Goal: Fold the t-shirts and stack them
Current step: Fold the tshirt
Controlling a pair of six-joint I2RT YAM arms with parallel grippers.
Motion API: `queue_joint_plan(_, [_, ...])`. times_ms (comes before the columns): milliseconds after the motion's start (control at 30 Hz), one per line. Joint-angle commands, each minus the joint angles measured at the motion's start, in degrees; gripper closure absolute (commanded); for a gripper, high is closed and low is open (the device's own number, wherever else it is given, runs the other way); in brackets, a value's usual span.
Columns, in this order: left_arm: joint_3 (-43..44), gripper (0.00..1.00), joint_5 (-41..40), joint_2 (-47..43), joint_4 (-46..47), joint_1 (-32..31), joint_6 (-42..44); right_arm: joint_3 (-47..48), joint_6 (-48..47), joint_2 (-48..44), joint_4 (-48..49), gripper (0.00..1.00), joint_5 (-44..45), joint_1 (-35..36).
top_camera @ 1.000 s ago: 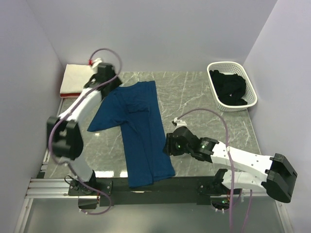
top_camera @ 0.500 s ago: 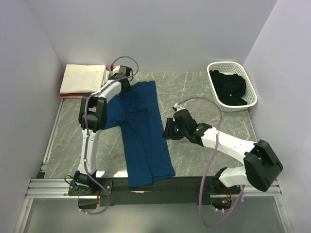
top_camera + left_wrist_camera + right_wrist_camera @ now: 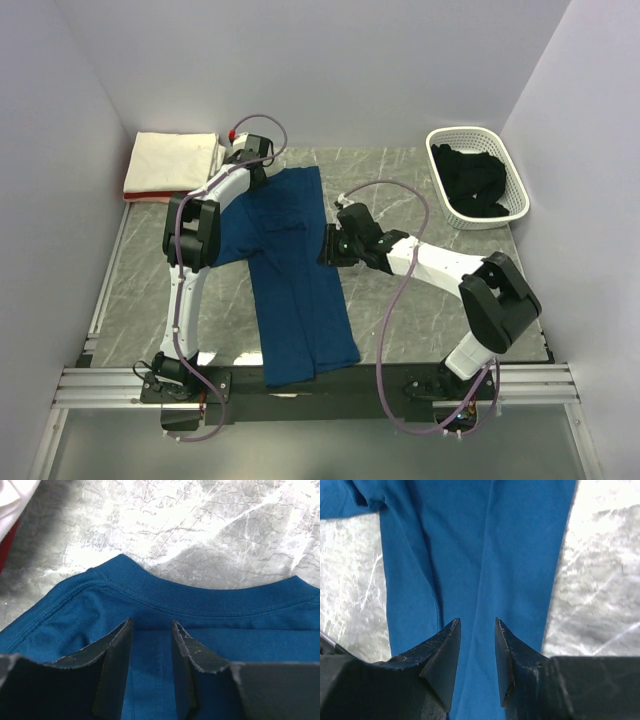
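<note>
Left gripper (image 3: 152, 625) stands with jaws parted by a narrow gap, tips over the dark blue soft-cloth t-shirt (image 3: 295, 270) just inside its ribbed neck edge, at the shirt's far end. Right gripper (image 3: 477, 622) is likewise unclenched and holds nothing, poised over the shirt's right side about mid-length. The shirt lies spread lengthwise on the grey marbled table (image 3: 420, 190), hem at the near edge.

I see a grey, white-veined marble-look tabletop (image 3: 420, 190) boxed in along its left, far and right edges by plain pale lavender walls (image 3: 330, 70), with a silver aluminium rail frame (image 3: 100, 385) along its near edge, all under soft, even light.
</note>
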Motion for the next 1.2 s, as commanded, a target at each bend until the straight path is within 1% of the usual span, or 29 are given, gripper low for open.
queue_joint_plan(0, [0.9, 0.59, 1.0, -0.4, 2.0, -0.1, 0.3, 4.4, -1.1, 2.1, 0.9, 0.6, 0.5, -0.5])
queue_joint_plan(167, [0.5, 0.59, 2.4, -1.2, 2.4, -0.2, 0.3, 7.8, -1.4, 5.3, -0.1, 0.6, 0.5, -1.0])
queue_joint_plan(267, [1.6, 0.59, 1.8, -0.7, 1.5, -0.2, 0.7, 9.6, -1.6, 7.0, -0.5, 0.6, 0.5, -1.6])
queue_joint_plan(333, [2.1, 0.55, 1.0, -0.3, 0.7, -0.2, 0.8, 10.5, -1.7, 8.0, -1.1, 0.6, 0.8, -1.9])
queue_joint_plan(1167, [-1.7, 0.55, 0.2, -1.5, 0.1, -0.2, -0.4, 10.2, -1.7, 10.1, -0.1, 0.62, -0.2, -2.5])
